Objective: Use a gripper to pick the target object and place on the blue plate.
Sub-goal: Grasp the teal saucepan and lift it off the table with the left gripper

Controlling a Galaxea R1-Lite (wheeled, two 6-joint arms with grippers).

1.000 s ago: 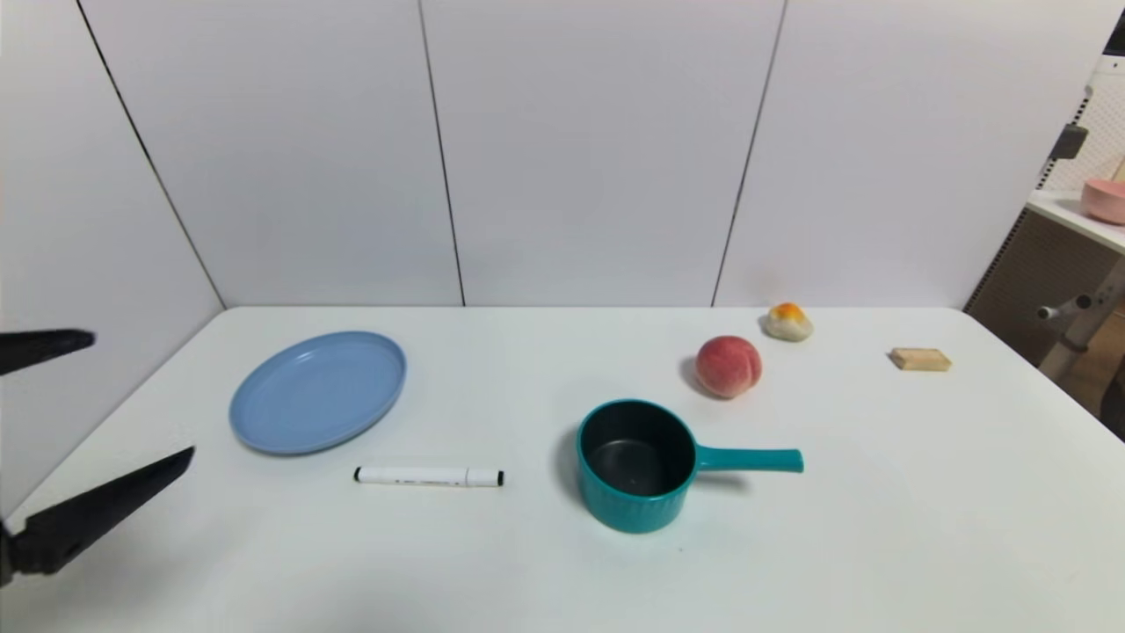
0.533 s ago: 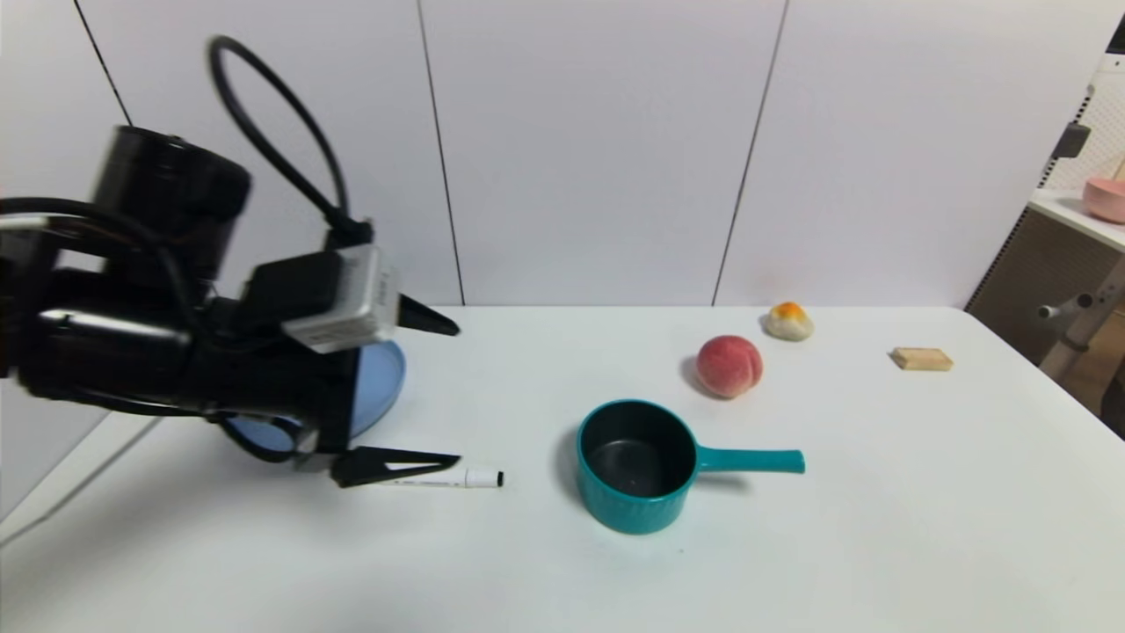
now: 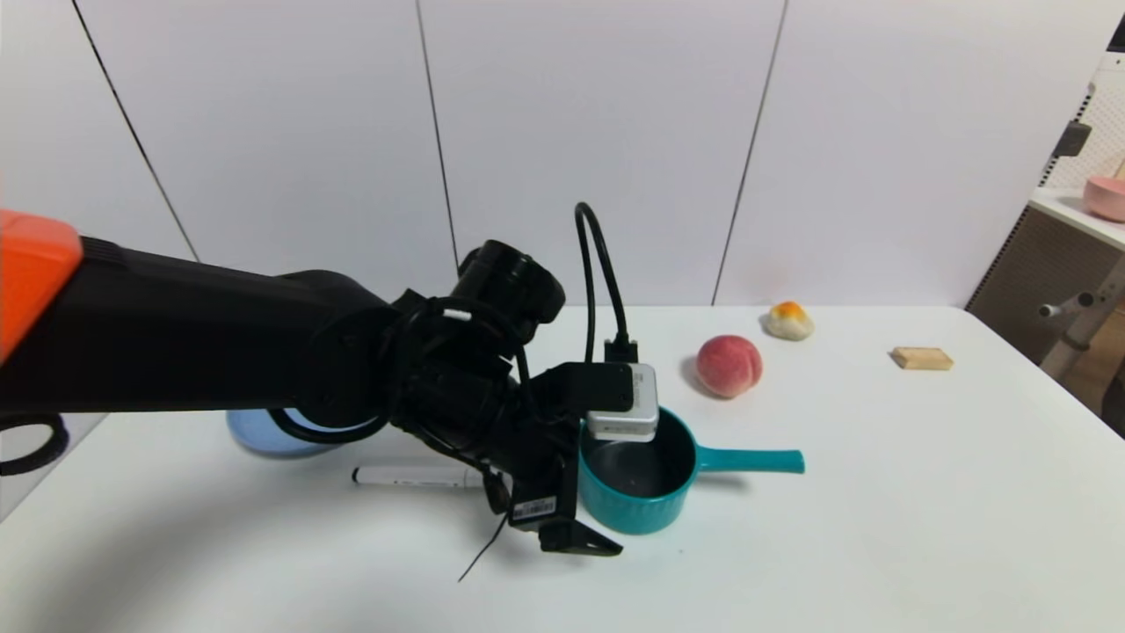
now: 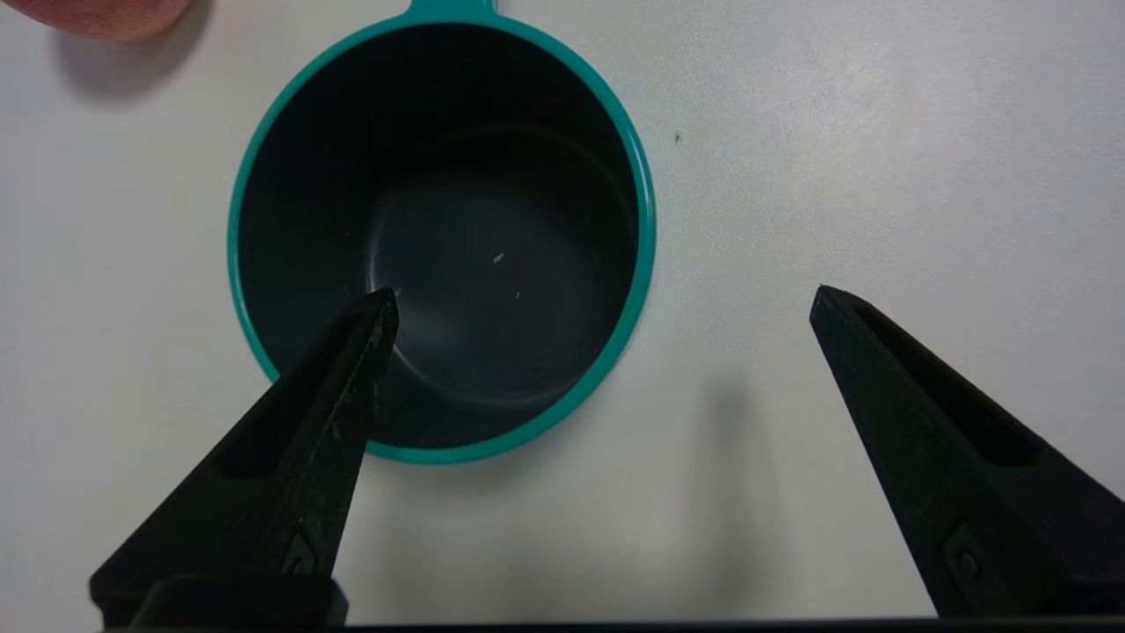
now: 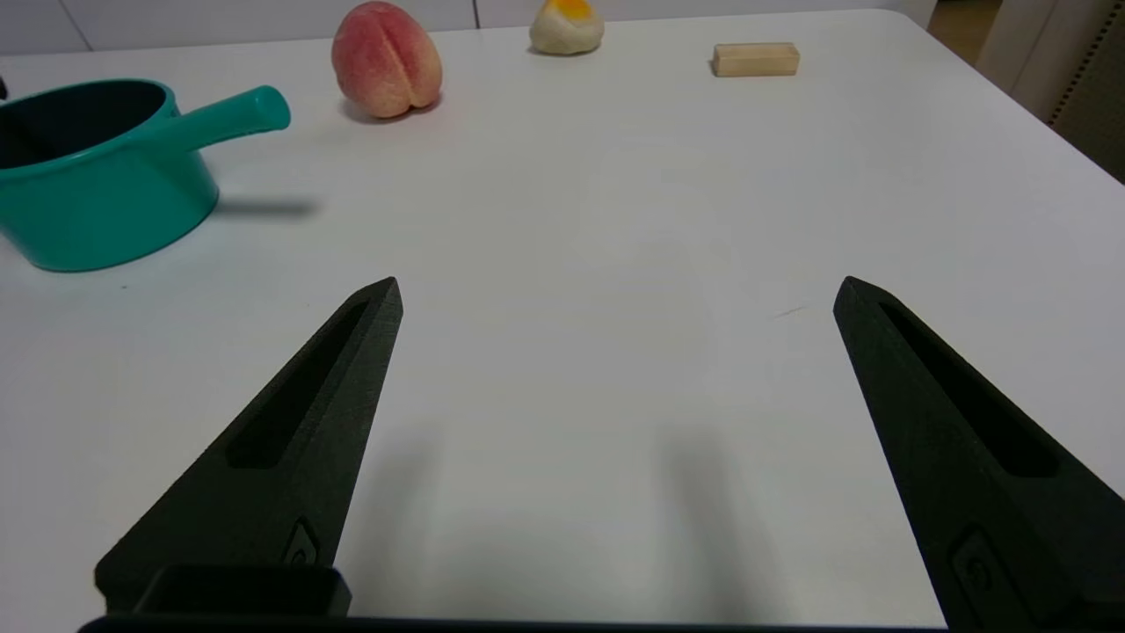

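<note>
The teal saucepan stands near the table's middle, its handle pointing toward the robot's right. My left gripper hangs open above it, straddling the near part of the rim. One finger is over the pan's dark inside and the other finger is over bare table outside the wall. Neither finger touches the pan. My left arm hides most of the blue plate; only a sliver shows. My right gripper is open and empty low over bare table, right of the saucepan.
A white marker lies left of the pan, under my left arm. A peach, a small bun and a wooden block sit toward the back right. The table edge runs along the right.
My left arm swept from the table's left edge, across the blue plate, to over the saucepan. Its jaws stayed open. Nothing on the table moved.
</note>
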